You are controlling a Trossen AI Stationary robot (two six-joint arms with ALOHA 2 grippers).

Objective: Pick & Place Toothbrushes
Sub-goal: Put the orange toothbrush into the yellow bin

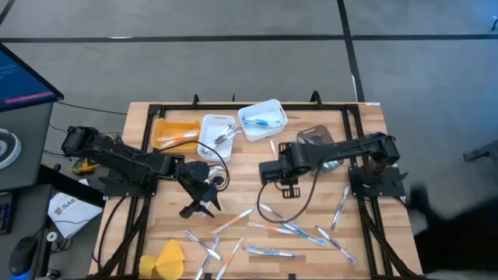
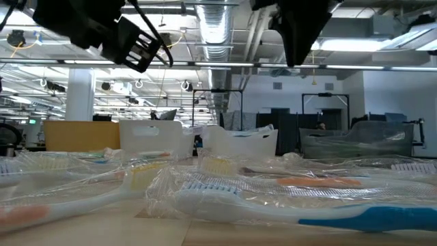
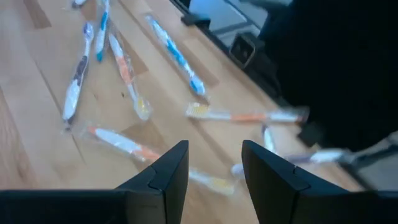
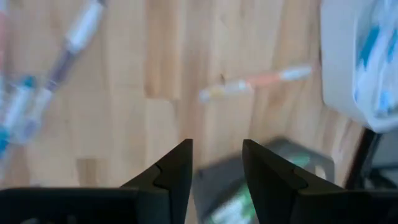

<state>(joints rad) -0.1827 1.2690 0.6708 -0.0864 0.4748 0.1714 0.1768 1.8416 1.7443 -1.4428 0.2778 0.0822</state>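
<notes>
Hovering above the wooden counter (image 1: 366, 132), the left pincer (image 1: 201, 204) hangs over the near-left part with its jaws parted a little and nothing between them; the left wrist view shows bare wood and wrapped toothbrushes (image 3: 127, 78) beyond its fingers (image 3: 163, 177). The right pincer (image 1: 270, 171) is near the counter's middle, its jaws likewise apart and empty, over an orange-handled toothbrush (image 4: 255, 83). Most toothbrushes (image 1: 288, 229) lie scattered across the near half of the counter, apart from both pincers. At the far edge stand an orange bin (image 1: 158, 134), a white bin (image 1: 208, 121) and another white bin (image 1: 274, 106), each holding toothbrushes. A yellow lump (image 1: 167, 258) lies at the near-left corner.
</notes>
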